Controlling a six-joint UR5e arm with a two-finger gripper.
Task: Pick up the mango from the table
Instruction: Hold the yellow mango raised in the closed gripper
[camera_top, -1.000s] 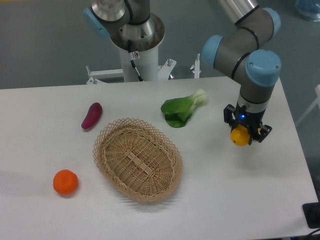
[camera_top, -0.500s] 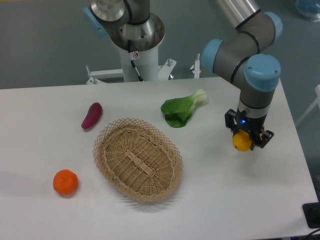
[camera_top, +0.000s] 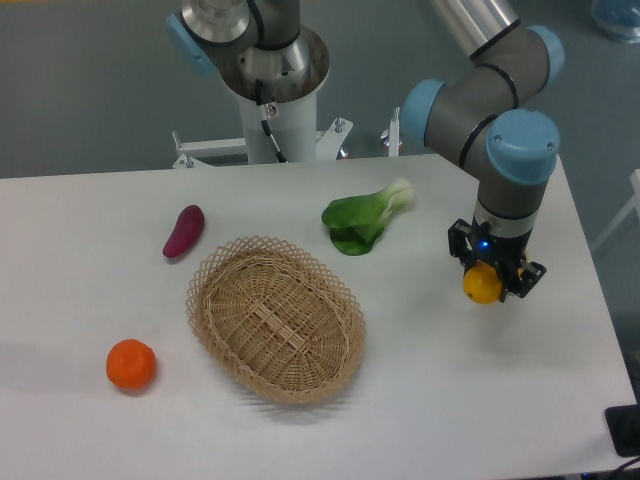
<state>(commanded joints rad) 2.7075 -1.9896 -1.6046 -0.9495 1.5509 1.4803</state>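
Hand (camera_top: 484, 283) pinching mango (camera_top: 481, 285), right side of surface (camera_top: 90, 290), right of greens (camera_top: 365, 220). Lift looks begun; mango clear of surface. You raise straight up, slow, keep pinch firm; smooth skin may slip.

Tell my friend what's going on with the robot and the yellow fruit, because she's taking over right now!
Gripper: its fingers sit on either side of the mango, closed on it, at the right side of the table.
Mango: in the gripper; it is off the tabletop.
Other things: orange at front left, wicker basket in the middle, purple vegetable at back left, leafy green behind the basket. None are near the gripper.
Done: the grasp.
Left: hold the mango clear of the table and keep the grip.
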